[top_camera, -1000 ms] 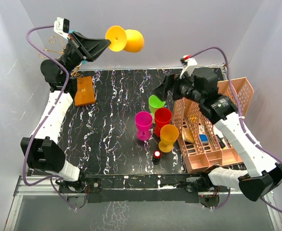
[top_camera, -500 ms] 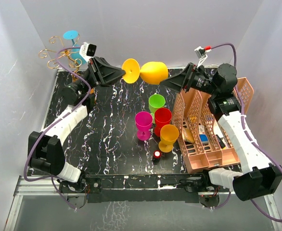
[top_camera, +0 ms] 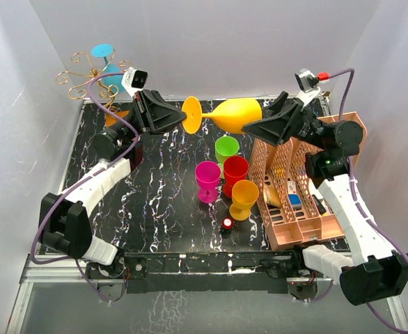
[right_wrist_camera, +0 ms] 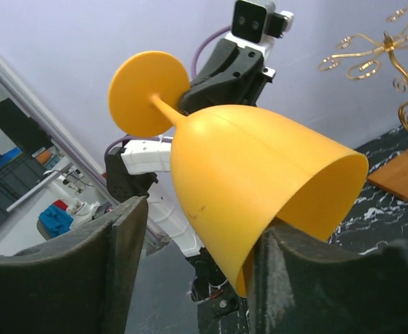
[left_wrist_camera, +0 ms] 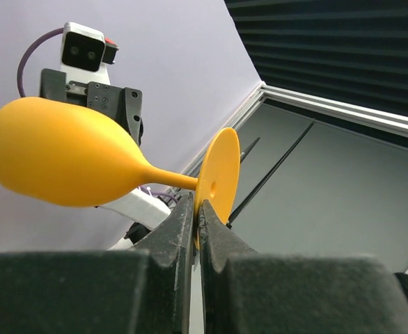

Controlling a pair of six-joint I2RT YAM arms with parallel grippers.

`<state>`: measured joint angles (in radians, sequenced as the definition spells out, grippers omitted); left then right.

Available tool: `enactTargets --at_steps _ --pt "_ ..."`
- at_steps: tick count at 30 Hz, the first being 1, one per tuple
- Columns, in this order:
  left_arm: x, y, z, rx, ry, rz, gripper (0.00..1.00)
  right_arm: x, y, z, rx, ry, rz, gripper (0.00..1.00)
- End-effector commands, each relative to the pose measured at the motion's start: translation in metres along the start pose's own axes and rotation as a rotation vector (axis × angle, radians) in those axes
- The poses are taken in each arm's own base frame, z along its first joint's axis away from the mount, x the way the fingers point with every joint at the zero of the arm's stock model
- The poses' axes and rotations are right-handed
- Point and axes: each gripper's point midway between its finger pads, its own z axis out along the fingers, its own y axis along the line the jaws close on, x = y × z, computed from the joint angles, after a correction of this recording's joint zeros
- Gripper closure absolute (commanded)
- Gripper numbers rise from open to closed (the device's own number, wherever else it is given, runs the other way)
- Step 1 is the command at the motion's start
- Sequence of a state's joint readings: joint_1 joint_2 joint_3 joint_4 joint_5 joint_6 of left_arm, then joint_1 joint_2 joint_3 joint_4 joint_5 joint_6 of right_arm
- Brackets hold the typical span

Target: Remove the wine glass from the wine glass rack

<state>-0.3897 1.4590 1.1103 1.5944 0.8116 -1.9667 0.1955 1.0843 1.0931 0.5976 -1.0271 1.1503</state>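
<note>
So the wine glass (top_camera: 235, 113) is clear of the wine glass rack (top_camera: 92, 80) and hanging sideways in the air over the far edge of the table (top_camera: 155, 188), foot to the left. My left gripper (left_wrist_camera: 195, 202) is pinched tight on just the rim of the foot. The right gripper (top_camera: 254, 127) is half open and closing around the bowl's mouth, not squeezing it as far as I can tell. My worry: that thin pinch slips or lets go before the right closes, and the glass drops onto the cups (top_camera: 234, 169) standing mid-table. Black marbled top, pink basket (top_camera: 343, 132) along the right edge, rack in the far-left corner, plain pale walls (top_camera: 225, 42) all round.
</note>
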Motion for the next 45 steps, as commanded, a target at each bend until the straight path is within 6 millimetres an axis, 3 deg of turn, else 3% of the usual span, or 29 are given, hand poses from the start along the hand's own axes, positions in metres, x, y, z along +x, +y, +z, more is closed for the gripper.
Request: enactTargets --at_steps 1,7,9,11,18,23,27,34,40,45 --pt "0.026 -0.052 -0.001 0.172 0.065 0.22 1.0 -0.011 0.053 -0.004 -0.133 -0.038 -0.125 0.49" --pt "0.026 -0.05 -0.003 0.173 0.049 0.24 1.0 -0.012 0.067 -0.007 -0.196 -0.052 -0.12 0.8" --pt "0.027 -0.051 -0.003 0.174 0.05 0.262 0.9 -0.012 0.068 -0.007 -0.2 -0.053 -0.125 0.91" --pt "0.029 -0.053 -0.004 0.175 0.048 0.29 0.74 -0.013 0.071 -0.007 -0.201 -0.061 -0.142 0.92" --pt "0.032 -0.039 -0.005 0.064 0.038 0.393 0.41 -0.018 0.059 -0.006 -0.106 -0.088 -0.169 0.92" --pt "0.03 -0.026 -0.01 -0.08 0.008 0.494 0.23 -0.024 0.024 -0.003 0.06 -0.089 -0.146 0.92" --pt "0.022 -0.01 -0.02 -0.267 -0.036 0.57 0.16 -0.03 -0.01 -0.006 0.245 -0.092 -0.164 0.92" --pt "0.014 -0.012 -0.039 -0.459 -0.095 0.711 0.14 -0.021 -0.05 -0.005 0.343 -0.033 -0.127 0.92" --pt "0.01 -0.029 -0.051 -0.532 -0.16 0.814 0.13 0.006 -0.074 0.016 0.332 0.113 -0.071 0.92" --pt "0.012 -0.044 -0.05 -0.522 -0.167 0.85 0.12 0.058 -0.08 0.055 0.346 0.282 -0.074 0.92"
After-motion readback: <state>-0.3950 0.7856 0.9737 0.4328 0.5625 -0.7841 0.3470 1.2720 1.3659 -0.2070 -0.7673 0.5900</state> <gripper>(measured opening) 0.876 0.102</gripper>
